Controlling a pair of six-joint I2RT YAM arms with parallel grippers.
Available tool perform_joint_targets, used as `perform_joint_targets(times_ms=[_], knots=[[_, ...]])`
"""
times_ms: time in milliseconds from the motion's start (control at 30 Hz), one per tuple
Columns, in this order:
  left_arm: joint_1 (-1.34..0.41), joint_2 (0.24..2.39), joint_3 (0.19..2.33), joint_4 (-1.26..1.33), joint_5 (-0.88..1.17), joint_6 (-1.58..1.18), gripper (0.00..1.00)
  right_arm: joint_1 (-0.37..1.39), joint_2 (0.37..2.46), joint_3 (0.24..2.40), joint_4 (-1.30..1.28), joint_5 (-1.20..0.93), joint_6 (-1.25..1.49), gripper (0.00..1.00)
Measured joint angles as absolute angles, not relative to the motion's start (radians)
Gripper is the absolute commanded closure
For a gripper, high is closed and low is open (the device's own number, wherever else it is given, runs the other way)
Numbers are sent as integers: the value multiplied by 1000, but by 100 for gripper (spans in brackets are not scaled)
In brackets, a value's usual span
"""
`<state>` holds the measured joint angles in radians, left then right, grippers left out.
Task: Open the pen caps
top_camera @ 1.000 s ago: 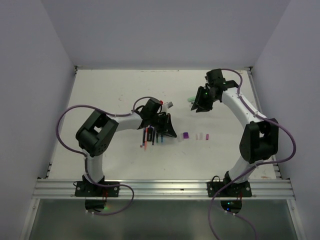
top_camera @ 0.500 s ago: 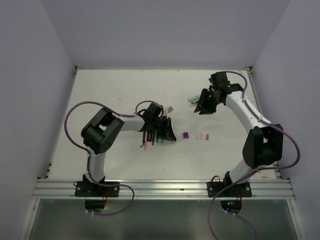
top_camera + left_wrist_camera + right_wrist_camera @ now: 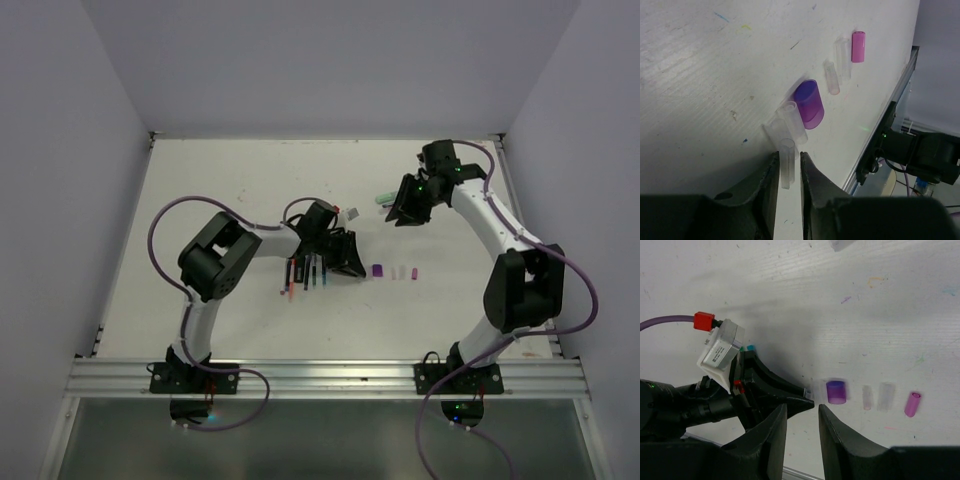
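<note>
Several loose pen caps (image 3: 808, 102) near left fingers (image 3: 765, 186)

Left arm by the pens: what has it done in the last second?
The left gripper slid right, toward the purple cap, and its fingers eased apart around a clear cap on the table. The right gripper shifted only slightly. The pens and the pink cap stayed put.

Left arm (image 3: 262, 240) and right arm (image 3: 480, 215) had white links with black joint housings (image 3: 215, 260). Purple cable (image 3: 165, 215) looped along each. Left wrist carried a white labelled box (image 3: 720, 351) with a red plug (image 3: 704, 321). Left tool (image 3: 788, 159) was black, wedge-fingered.
</note>
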<state>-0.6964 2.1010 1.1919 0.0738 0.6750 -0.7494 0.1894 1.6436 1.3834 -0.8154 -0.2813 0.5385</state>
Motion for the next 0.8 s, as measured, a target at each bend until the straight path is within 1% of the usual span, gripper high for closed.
perform_joint_targets(times_ms=[167,200,267,400,800], knots=[[-697,2107,1214,73,676,-751,62,189,1684,1423,-814,-284,542,64],[-697,2107,1216,73,675,-751,59,189,1693,1429,-813,-284,542,64],[-698,2107,1219,73,675,-751,57,189,1710,1435,-813,-284,542,64],[-701,2104,1220,76,675,-751,49,189,1733,1439,-813,-284,543,64],[-703,2077,1213,75,630,-742,42,183,1854,1522,-799,-284,601,64]])
